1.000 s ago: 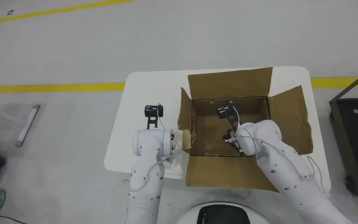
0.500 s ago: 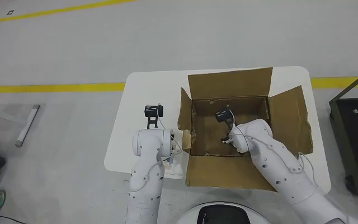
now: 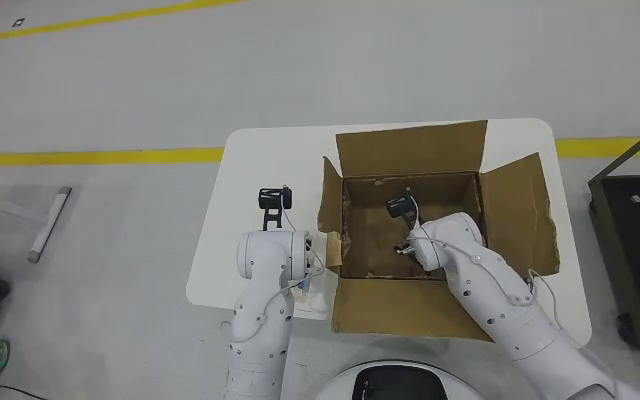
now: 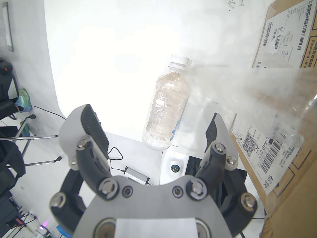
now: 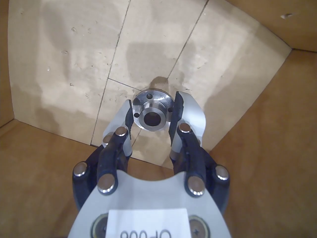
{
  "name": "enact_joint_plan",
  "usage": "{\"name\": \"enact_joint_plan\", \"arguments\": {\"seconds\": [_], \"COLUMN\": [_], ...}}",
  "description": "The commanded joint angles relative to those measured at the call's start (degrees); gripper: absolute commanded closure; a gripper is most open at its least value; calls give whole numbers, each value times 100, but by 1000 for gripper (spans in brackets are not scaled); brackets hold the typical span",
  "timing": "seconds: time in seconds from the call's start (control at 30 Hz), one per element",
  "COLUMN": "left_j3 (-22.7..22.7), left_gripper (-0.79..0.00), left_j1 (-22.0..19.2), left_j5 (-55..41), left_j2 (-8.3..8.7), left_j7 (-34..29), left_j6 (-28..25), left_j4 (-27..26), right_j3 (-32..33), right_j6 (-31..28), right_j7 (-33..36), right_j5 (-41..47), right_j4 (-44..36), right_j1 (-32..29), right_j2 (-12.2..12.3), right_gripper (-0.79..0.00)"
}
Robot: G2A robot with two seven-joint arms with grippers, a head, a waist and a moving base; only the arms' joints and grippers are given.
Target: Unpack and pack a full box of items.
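Note:
An open cardboard box stands on the white table. My right gripper is down inside it, closing on a round metal flange with a centre bore, just above the bare box floor. In the top view that gripper sits near the box's middle. My left gripper hangs open over the table, left of the box wall. A clear plastic bottle with a white cap lies on the table below and beyond its fingers.
The box's flaps are folded outward on all sides. A blurred translucent sheet crosses the left wrist view beside the box. A dark cart stands past the table's right edge. The table's left part is bare.
My right arm has shifted slightly to the left inside the box. The left arm has kept still.

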Motion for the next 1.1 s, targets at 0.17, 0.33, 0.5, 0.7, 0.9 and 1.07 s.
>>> {"name": "enact_joint_plan", "arguments": {"seconds": [0.17, 0.33, 0.5, 0.7, 0.9, 1.07], "left_j3": [0, 0, 0, 0, 0, 0], "left_gripper": [-785, -785, -785, -785, -785, -785], "left_j1": [0, 0, 0, 0, 0, 0], "left_j5": [0, 0, 0, 0, 0, 0], "left_j2": [0, 0, 0, 0, 0, 0], "left_j7": [0, 0, 0, 0, 0, 0], "left_j6": [0, 0, 0, 0, 0, 0], "left_j4": [0, 0, 0, 0, 0, 0], "right_j3": [1, 8, 1, 16, 227, 884], "right_j6": [-17, -25, -20, -38, -132, -162], "right_j7": [-52, -93, -101, -157, -210, -167], "right_j5": [-9, 11, 4, -13, 4, 125], "right_j4": [120, 209, 265, 127, -467, -1830], "right_j1": [-4, 12, 23, 23, -123, -451], "right_j2": [-30, -54, -78, -99, -71, 26], "right_gripper": [-317, -277, -185, 0, 0, 0]}}
